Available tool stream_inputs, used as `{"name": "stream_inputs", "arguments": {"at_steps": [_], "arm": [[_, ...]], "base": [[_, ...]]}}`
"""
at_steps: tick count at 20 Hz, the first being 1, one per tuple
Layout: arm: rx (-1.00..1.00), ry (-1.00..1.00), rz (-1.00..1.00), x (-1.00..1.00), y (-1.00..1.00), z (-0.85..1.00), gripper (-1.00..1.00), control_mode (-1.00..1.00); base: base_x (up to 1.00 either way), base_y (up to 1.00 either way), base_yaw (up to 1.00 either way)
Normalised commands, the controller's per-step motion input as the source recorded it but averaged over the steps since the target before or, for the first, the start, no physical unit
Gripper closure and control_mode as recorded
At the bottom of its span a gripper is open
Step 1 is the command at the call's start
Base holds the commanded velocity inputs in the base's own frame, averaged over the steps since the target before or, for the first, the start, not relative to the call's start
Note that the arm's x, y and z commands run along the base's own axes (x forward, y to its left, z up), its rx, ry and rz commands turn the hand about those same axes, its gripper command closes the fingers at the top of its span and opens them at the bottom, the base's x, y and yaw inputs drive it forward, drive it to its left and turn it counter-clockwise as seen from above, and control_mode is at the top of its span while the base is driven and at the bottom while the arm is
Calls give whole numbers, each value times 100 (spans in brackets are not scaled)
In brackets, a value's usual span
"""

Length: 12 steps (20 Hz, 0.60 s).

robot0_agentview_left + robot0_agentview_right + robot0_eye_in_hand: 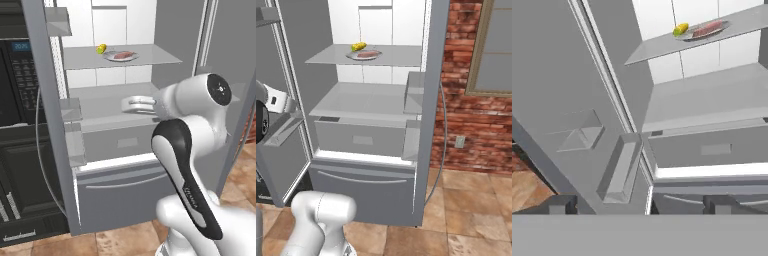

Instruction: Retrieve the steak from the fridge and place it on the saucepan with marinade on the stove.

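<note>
Your steak (123,55) lies flat on a pale plate (112,58) on the upper shelf (145,59) of the fridge (432,75), toward the middle of that shelf and close to its front edge; you can find the same pinkish slab in the right base view (367,53) and, tilted by the hand camera, near the top of the hand view (707,28). Just beside the plate, touching or nearly touching its rim on the side nearer the oven, sits a small yellow round item (101,48). Below that shelf you have a wider grey shelf (363,102), then a closed drawer (358,137) inside the compartment, and under that the fridge's big bottom drawer (361,192) with its long horizontal handle, shut. Both doors stand open, and door bins (623,170) hang on the inside of each. Your end effector (639,204) is spread wide with nothing between its two finger tips (561,204), and it holds nothing; it points up into the fridge from low down, near the inside of the door, well apart from the steak. To the left of the fridge you see the black wall oven (17,125) with its keypad; to the right, a red brick wall (476,115), a window frame (491,50) and a tiled floor (471,220).
</note>
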Motion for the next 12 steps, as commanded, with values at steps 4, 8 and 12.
{"name": "stream_inputs", "arguments": {"at_steps": [4,8,12], "arm": [[-18,9,-23,-53,-43,22,-100,-100],[-22,6,-23,-29,-52,21,-100,-100],[-19,1,-10,-6,-57,14,-100,-100]], "base": [[0,0,0],[0,0,0],[0,0,0]]}}
